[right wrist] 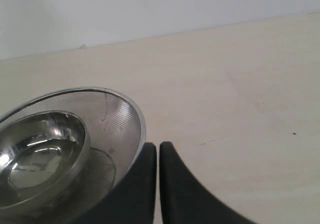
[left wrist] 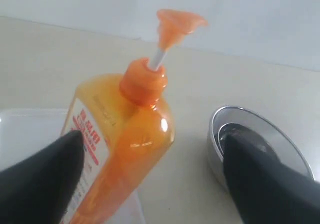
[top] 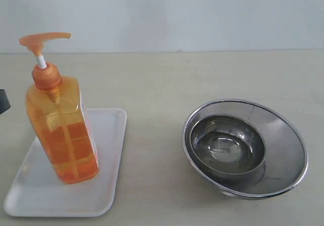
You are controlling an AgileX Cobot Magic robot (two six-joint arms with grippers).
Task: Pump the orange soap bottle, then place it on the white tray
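The tabletop [top: 167,79] carries the white tray [top: 109,135] at the lower left of the exterior view. The orange soap bottle [top: 63,135] stands on the tray, its long axis roughly upright and the pump head at the upper left. The left gripper [left wrist: 150,144] is the nearer one. Its jaws are spread wide with the bottle's body still ahead of them, apparently touching neither finger, though the view is too close to be sure. The right gripper [right wrist: 157,149] is pinched closed beside the steel mesh bowl [top: 286,130], well apart from the bottle.

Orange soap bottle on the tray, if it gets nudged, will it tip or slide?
Tall and narrow, with the pump head raised high, the orange soap bottle probably tips easily. Its smooth plastic may slide on the white tray.
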